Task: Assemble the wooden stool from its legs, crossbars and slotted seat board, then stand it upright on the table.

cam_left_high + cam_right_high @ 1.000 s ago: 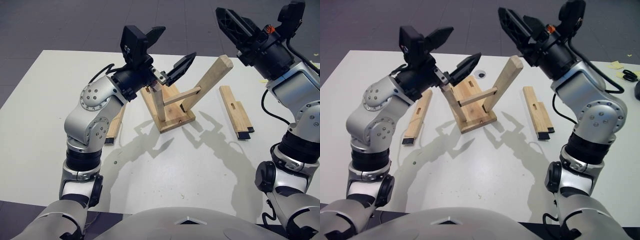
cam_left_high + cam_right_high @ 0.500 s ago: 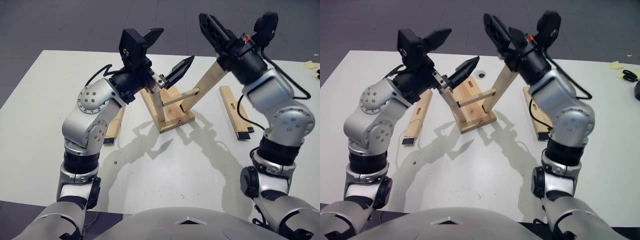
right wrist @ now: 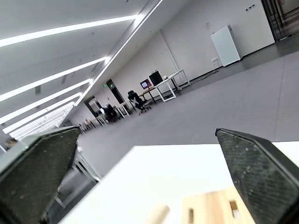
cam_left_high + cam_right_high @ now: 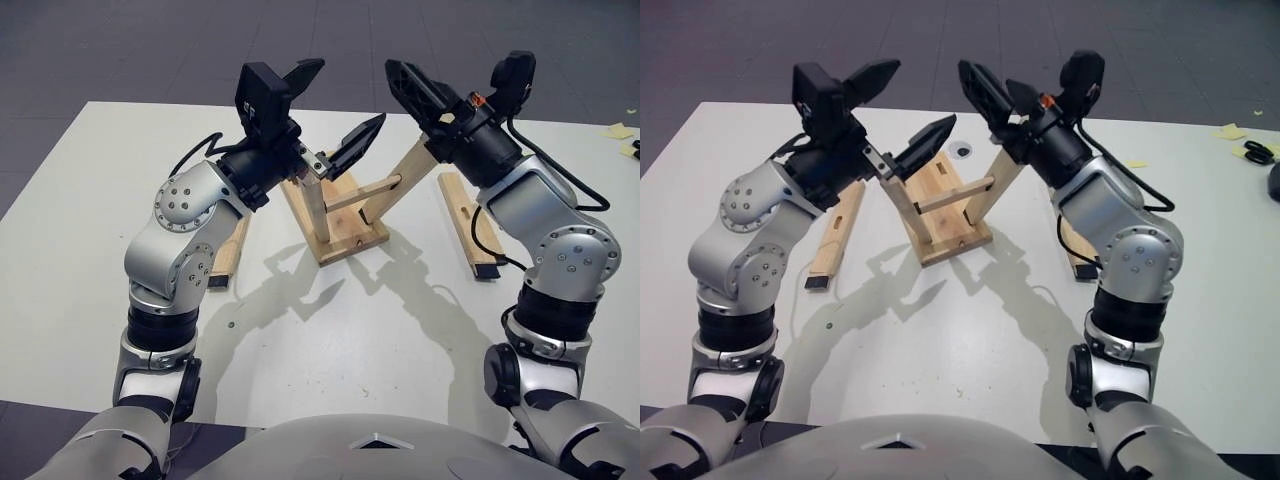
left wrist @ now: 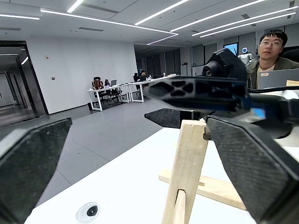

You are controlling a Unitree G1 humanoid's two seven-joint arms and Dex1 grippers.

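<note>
Right now the half-built stool sits mid-table: seat board flat on the table, one leg standing near upright in it, a second leg leaning outward toward the robot's right, and a crossbar joining the two. Two spare legs lie flat, one under the left arm and one to the right of the board.

Left gripper hangs over the upright leg's top, fingers wide, holding nothing. Right gripper is at the leaning leg's top end, fingers wide too, with the wood between them but not clamped.

Risks, as I judge them:
- The leaning leg looks poorly seated, so a sideways push from the right fingers could lever it out of its slot or pop the crossbar.
- The board is not held down, so it could slide or tip.
- The two grippers are near each other and could clash.

Table is matte white, with a small round mark behind the board and yellow notes at its right edge. Floor has dark grey tiles. It's an open office with strip lights and desks beyond.
</note>
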